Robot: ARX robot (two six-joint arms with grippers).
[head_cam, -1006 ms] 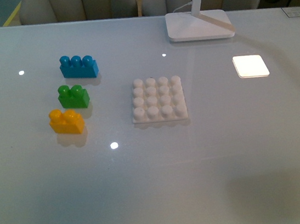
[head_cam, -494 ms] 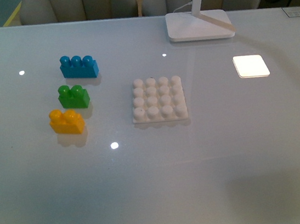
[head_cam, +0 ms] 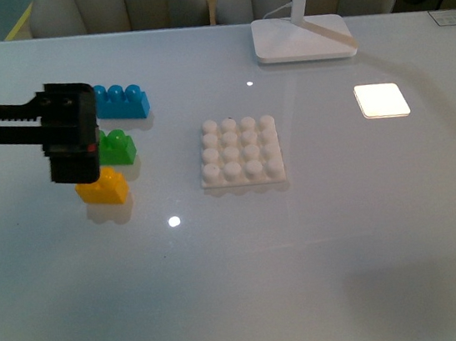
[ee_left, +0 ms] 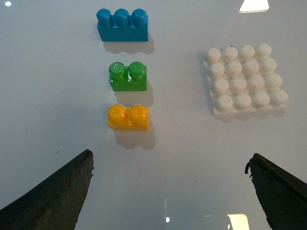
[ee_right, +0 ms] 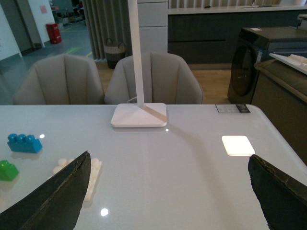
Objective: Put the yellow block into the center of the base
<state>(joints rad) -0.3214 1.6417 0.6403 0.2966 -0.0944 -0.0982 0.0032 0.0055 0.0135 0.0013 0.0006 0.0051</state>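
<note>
Left pincer: spread wide and holding nothing. It hangs above the left part of the counter, and in the front view it covers part of the row of bricks. Its own camera shows the yellow block ahead, between the two dark fingertips.
Right pincer: also spread wide and empty. It is out of the front view.
Yellow block: sits studs up on the counter at the near end of the brick row. No finger touches it, and it lies well apart from the base, to the left of it.
Green brick: has two studs and sits just behind the yellow block with a small gap between them.
Blue brick: has three studs and sits beyond the green one, at the far end of the row.
Base: a white plate with four rows of four studs, lying flat to the right of the bricks.
Lamp foot: white, standing on the counter beyond the base, with a stem rising from it.
Light patch: a bright square on the counter to the right of the base.
Chairs: beige, standing behind the far edge.
</note>
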